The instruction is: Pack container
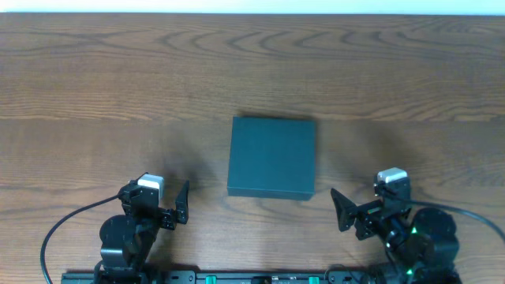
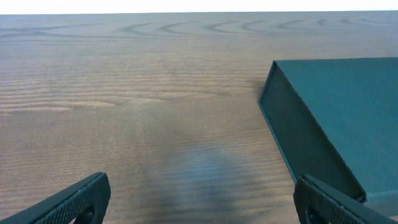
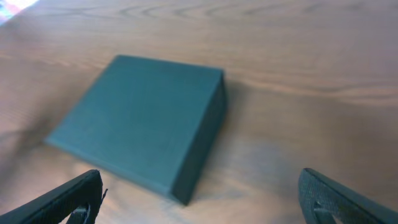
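We see the container (image 1: 272,158) lying flat on the wooden table (image 1: 95,79), roughly at its middle and nearer the robot's edge than the far one. It is a dark teal-green, matte rectangular box. Its top shows as one flat, unbroken face, so the lid looks closed.

The left gripper (image 1: 180,207) sits low near the table's near edge, off to the container's left and a little nearer to us than its front side. It is apart from the box. In the left wrist view we see its two dark fingers (image 2: 81,199) spread wide at the bottom corners, with only bare wood grain between them. The container's left wall and top fill the right side of that view. This claw has hold of nothing.

The right gripper (image 1: 345,213) mirrors it on the container's right, also near the near edge and clear of the box. From the right wrist view its fingers (image 3: 68,199) stand wide apart too, with nothing between them, and the container lies ahead of them, one corner turned toward the camera.

A black cable (image 1: 59,229) loops out from the left arm's base.
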